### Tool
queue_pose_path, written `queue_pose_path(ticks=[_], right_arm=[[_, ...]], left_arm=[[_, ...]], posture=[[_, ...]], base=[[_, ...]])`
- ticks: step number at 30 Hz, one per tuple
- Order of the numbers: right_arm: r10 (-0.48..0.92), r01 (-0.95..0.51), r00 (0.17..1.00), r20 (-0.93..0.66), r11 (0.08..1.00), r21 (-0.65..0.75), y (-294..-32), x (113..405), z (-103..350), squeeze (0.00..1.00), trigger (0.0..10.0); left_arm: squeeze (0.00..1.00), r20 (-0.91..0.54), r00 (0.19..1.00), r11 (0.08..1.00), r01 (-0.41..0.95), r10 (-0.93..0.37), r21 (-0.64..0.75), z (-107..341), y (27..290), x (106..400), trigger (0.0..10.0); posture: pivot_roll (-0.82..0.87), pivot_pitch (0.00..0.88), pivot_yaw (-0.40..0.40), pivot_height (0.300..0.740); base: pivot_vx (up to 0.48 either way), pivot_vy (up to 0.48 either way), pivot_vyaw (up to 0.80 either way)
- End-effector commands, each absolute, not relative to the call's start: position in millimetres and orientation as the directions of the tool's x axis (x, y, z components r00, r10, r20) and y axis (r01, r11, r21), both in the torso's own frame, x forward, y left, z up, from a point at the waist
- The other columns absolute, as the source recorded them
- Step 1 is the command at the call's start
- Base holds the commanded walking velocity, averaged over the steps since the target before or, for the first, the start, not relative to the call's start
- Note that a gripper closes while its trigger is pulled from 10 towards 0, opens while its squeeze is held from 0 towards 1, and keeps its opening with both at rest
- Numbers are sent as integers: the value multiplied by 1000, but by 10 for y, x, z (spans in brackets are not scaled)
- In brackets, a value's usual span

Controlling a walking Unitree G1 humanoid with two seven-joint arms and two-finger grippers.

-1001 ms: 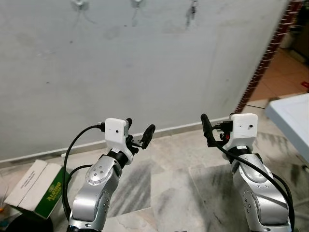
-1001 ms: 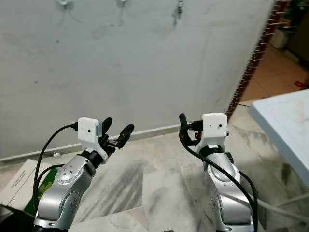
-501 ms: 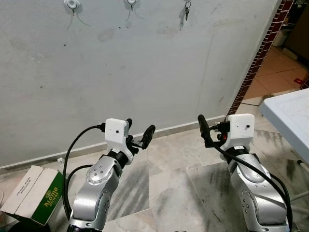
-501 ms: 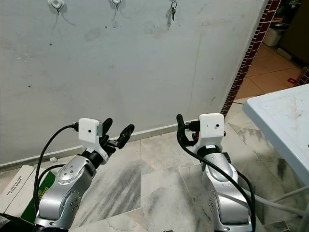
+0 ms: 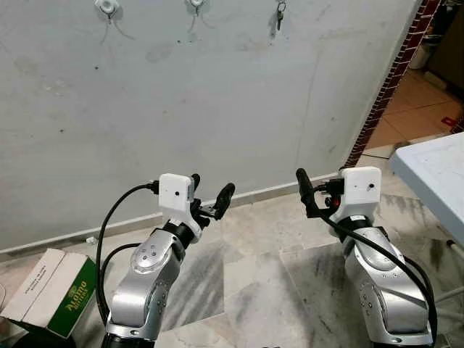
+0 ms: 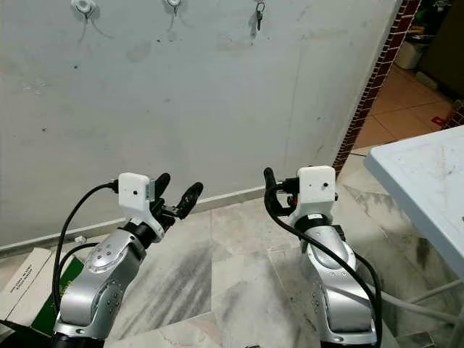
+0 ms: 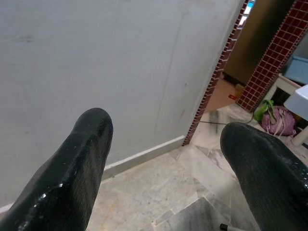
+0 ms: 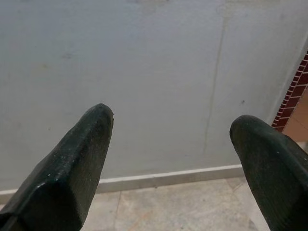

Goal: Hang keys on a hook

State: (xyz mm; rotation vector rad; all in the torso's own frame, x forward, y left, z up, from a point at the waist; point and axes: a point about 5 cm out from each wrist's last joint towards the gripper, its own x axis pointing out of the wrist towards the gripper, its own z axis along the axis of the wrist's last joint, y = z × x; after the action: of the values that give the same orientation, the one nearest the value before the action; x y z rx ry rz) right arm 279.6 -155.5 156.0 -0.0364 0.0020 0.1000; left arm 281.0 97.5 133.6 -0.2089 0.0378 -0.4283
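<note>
A grey plastered wall [image 5: 217, 101] stands before the robot, with marble floor [image 5: 268, 275] below and a white table [image 5: 442, 174] at the right edge. Near the wall's top sit three hooks: a left hook [image 5: 107, 6], a middle hook [image 5: 196, 4], and a right hook [image 5: 280, 6] where the keys [image 5: 278, 18] already hang, long axis straight down. The keys lie well above and ahead of both arms, closer to the right side. The left end effector [image 5: 209, 199] is raised, fingers spread and holding nothing; the right end effector [image 5: 308, 194] is raised too, fingers spread in its wrist view and likewise holding nothing. A green-and-white box [image 5: 51, 290] lies on the floor at the left. Since a second ago the camera has tilted up, bringing the hooks fully into sight; the arms have barely shifted
</note>
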Motion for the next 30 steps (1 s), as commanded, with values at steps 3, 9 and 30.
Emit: queue_pose_path(ticks=[3,9,30], right_arm=[[119,-119,993,9,992,-30,-1525,2795,1577,0,10000],[115,-115,993,-9,993,-21,-1525,2793,1557,0,10000],[119,-119,993,-12,992,-31,-1533,2791,1556,0,10000]], left_arm=[[0,-4,910,891,405,-415,-206,1316,1007,2807,10000],[0,4,898,879,432,-441,-200,1326,965,2792,10000],[0,6,904,879,418,-428,-228,1327,964,2802,10000]], posture=[[-87,104,58,740],[-88,105,59,740],[-93,110,57,740]], base=[[0,0,0],[0,0,-515],[0,-35,-775]])
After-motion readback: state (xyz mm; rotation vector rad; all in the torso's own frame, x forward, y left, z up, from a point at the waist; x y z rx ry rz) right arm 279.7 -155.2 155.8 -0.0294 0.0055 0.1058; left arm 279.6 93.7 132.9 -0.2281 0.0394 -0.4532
